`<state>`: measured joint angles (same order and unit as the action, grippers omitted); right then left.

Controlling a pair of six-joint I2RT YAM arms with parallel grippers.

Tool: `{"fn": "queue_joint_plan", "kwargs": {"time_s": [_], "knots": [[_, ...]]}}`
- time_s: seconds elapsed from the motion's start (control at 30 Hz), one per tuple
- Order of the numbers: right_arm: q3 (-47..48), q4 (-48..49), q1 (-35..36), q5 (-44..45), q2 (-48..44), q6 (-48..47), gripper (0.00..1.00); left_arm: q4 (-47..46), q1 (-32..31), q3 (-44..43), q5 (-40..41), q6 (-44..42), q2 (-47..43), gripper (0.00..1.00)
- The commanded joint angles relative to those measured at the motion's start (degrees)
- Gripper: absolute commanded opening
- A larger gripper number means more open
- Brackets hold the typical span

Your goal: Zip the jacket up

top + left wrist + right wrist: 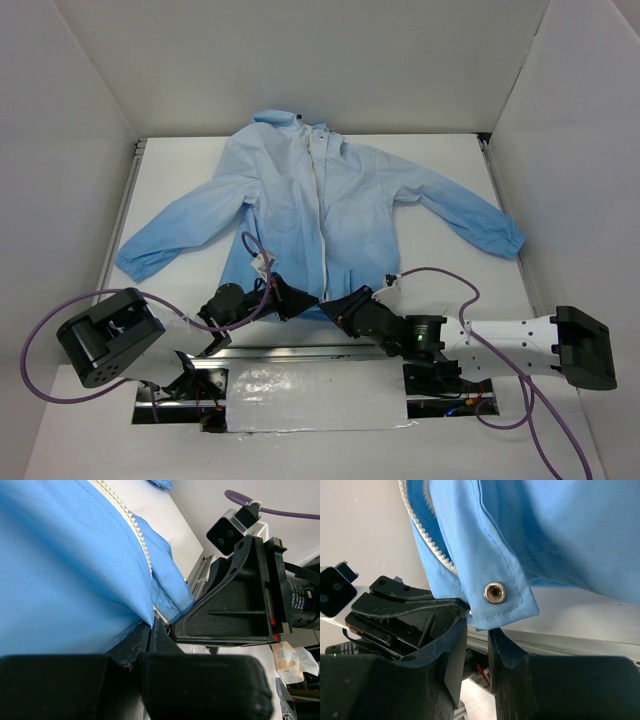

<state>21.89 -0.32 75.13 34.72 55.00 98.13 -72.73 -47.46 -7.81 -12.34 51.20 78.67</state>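
Note:
The light-blue jacket (360, 210) lies flat on the white table, front up, its whitish zipper strip (322, 215) running down the centre. Both grippers meet at the bottom hem beside the zipper's lower end. My left gripper (292, 298) (151, 626) is shut, pinching the hem edge of the jacket (65, 570) just below the zipper teeth (135, 527). My right gripper (333, 308) (479, 626) has its jaws slightly apart. The other hem corner, with a metal snap (495, 592), hangs just above its fingertips and only brushes them. Zipper teeth (427, 535) run up and to the left.
White walls enclose the table on three sides. A metal rail (300, 352) and a foil-covered patch (315, 395) lie along the near edge between the arm bases. Purple cables (440, 272) loop over both arms. The right arm's black housing (235, 605) sits close beside the left fingers.

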Motion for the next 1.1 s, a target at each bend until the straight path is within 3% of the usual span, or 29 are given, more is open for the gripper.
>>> {"fn": "queue_joint_plan", "kwargs": {"time_s": [0.0,0.4,0.57,0.77,0.97,1.07], "knots": [[0.35,1.19,0.36,1.93,0.10,0.22,0.30,-17.18,-0.53,0.43,-1.81,-0.75,-0.01,0.00],[0.96,0.76,0.37,2.02,1.86,1.36,0.24,-16.66,-0.53,0.70,-1.81,-1.45,-0.80,0.00],[1.84,-1.42,0.36,2.28,1.68,2.24,0.16,-16.39,-0.53,0.87,-2.07,-1.72,-1.15,0.00],[2.28,-1.71,0.28,2.02,2.04,2.33,0.17,-16.30,-0.53,0.69,-2.51,-1.81,-1.07,0.00],[3.24,-3.46,-0.07,1.14,2.48,3.12,0.00,-16.13,-0.53,0.43,-2.95,-2.24,-1.24,0.00],[3.68,-3.55,-0.07,0.44,2.65,3.47,0.00,-16.30,-0.61,0.34,-3.04,-2.33,-1.07,0.00]]}}
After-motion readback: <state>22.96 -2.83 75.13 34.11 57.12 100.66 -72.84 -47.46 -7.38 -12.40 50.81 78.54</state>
